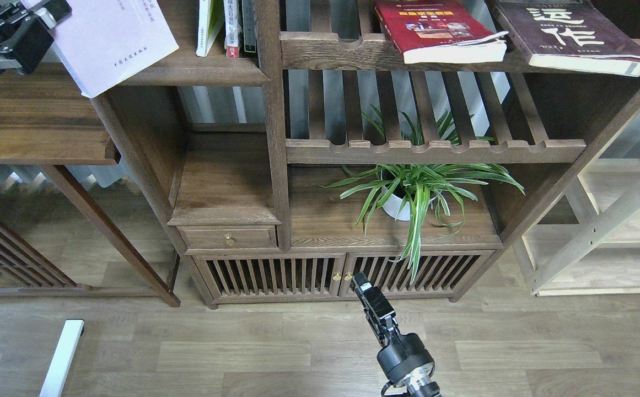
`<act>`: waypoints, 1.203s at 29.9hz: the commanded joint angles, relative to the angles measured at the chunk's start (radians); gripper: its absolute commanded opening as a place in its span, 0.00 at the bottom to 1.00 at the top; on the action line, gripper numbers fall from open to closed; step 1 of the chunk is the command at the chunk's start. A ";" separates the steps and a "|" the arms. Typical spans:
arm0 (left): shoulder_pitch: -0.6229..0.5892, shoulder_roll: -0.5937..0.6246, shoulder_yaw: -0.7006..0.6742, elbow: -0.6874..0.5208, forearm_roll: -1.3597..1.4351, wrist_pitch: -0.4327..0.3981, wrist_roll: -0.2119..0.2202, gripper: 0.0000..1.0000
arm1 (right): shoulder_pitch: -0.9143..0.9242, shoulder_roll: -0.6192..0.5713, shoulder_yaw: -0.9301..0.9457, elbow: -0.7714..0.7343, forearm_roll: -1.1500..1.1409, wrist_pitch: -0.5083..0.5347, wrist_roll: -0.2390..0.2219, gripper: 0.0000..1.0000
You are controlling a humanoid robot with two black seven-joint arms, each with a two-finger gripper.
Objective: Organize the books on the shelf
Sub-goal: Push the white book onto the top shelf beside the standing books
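The left gripper [49,11], jaws pinching the lavender-white book [113,41], holds it tilted over the dark shelf [198,71]. Right gripper [365,289] jaws: cannot tell.

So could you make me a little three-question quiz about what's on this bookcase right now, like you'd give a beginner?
1. True or false: the red book and the maroon book both stand upright.
2. Which gripper holds the pale lavender-white book? A) left gripper B) right gripper C) neither
3. Fill in: the potted plant sits below a ______ rack.

Key
1. False: both lie flat on the upper slatted rack.
2. A: the left gripper is at the book's upper left edge; the right gripper hangs low in front of the cabinet doors, touching nothing.
3. Slatted.
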 commanded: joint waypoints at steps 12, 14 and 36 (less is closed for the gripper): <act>-0.074 0.010 0.104 -0.021 -0.003 0.125 -0.004 0.03 | 0.000 0.000 -0.002 0.002 -0.010 0.000 0.000 0.56; -0.076 0.009 0.115 -0.040 -0.003 0.182 -0.004 0.03 | 0.000 0.000 -0.004 0.002 -0.010 0.000 0.000 0.56; -0.110 0.064 0.187 -0.113 0.009 0.404 0.014 0.02 | -0.006 0.000 -0.030 0.002 -0.009 0.000 0.000 0.56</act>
